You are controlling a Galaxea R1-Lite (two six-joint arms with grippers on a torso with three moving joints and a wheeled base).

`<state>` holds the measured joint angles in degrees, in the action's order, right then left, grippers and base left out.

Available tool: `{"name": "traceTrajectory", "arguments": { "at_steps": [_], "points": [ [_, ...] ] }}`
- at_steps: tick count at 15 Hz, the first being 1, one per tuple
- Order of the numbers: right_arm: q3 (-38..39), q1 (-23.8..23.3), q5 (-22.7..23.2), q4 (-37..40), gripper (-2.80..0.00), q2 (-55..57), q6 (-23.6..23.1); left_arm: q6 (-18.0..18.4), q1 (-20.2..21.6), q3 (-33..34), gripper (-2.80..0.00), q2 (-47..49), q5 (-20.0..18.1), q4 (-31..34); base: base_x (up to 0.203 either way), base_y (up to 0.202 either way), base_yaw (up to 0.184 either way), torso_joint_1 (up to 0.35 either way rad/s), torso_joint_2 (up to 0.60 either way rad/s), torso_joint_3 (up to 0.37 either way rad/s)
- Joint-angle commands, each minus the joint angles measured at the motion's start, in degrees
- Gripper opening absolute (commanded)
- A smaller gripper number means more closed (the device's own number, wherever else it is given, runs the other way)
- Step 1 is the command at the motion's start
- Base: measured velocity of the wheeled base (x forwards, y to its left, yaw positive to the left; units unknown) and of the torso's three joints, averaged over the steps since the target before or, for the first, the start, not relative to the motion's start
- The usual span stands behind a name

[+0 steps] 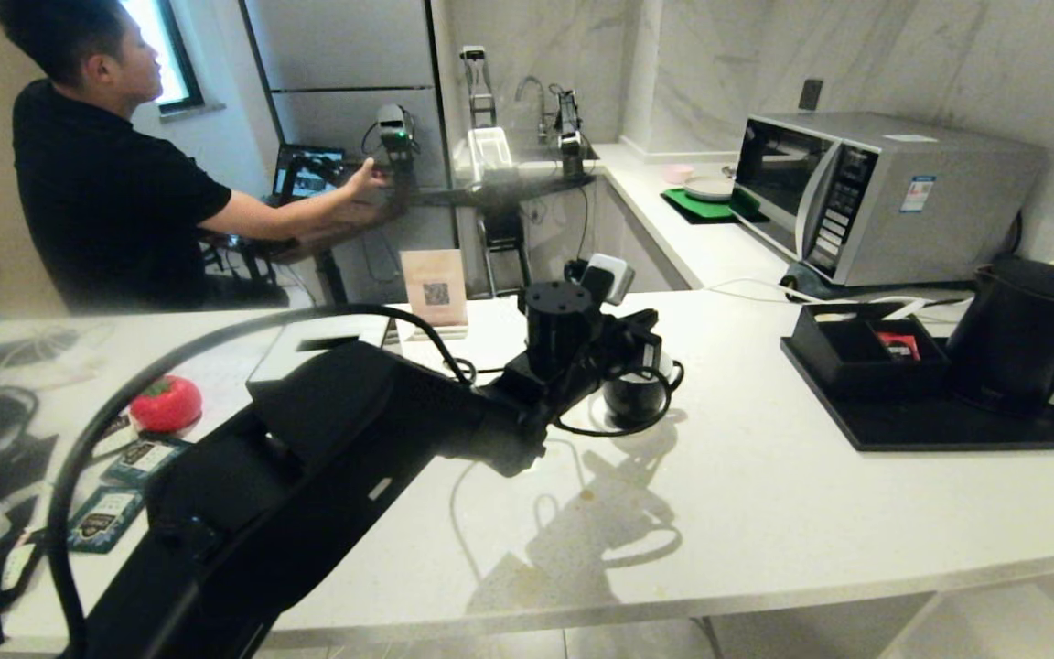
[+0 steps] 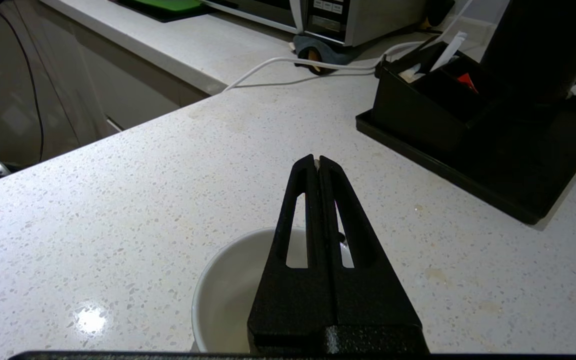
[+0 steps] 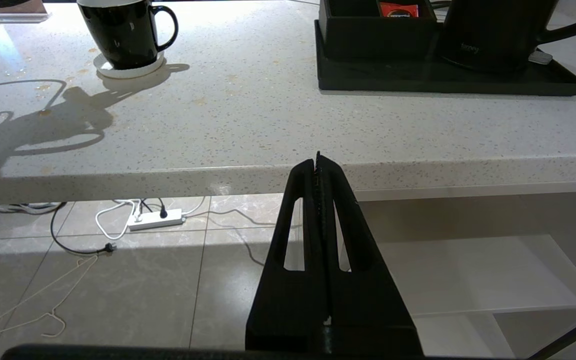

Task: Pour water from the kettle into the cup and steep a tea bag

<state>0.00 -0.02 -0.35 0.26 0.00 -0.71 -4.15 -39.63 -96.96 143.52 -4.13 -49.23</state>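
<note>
Left gripper point(image 2: 317, 161), jaws pressed together and empty, hovers over the cup point(image 1: 634, 395) at tabletop point(image 1: 765, 513) centre. The cup sits on a coaster point(image 3: 128, 67). Kettle point(image 1: 1021, 334) stands on a tray point(image 1: 948, 426) at 3 o'clock of the cup. Right gripper point(image 3: 318, 162), jaws together and empty, hangs higher than the tabletop.

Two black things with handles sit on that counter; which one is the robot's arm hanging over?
The cup, the small black mug on a white coaster: the left gripper, shut, hangs over its white inside. The taller kettle stands apart on the black tray.
</note>
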Motion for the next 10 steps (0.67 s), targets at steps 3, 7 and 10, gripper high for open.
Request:
{"name": "traceTrajectory", "arguments": {
  "at_steps": [3, 7, 10],
  "points": [
    [0.0, 0.0, 0.0, 0.0, -2.80, 0.1, 0.0, 1.6, 0.1, -0.2, -2.80, -0.5, 0.1, -0.3, 0.000, 0.000, 0.000, 0.000, 0.00, 0.000],
    [0.0, 0.0, 0.0, 0.0, -2.80, 0.1, 0.0, 1.7, 0.1, -0.2, -2.80, -0.7, 0.2, -0.3, 0.000, 0.000, 0.000, 0.000, 0.00, 0.000],
    [0.0, -0.1, 0.0, 0.0, -2.80, 0.1, 0.0, 1.7, 0.1, -0.3, -2.80, -0.9, 0.3, -1.2, 0.000, 0.000, 0.000, 0.000, 0.00, 0.000]
  ]
}}
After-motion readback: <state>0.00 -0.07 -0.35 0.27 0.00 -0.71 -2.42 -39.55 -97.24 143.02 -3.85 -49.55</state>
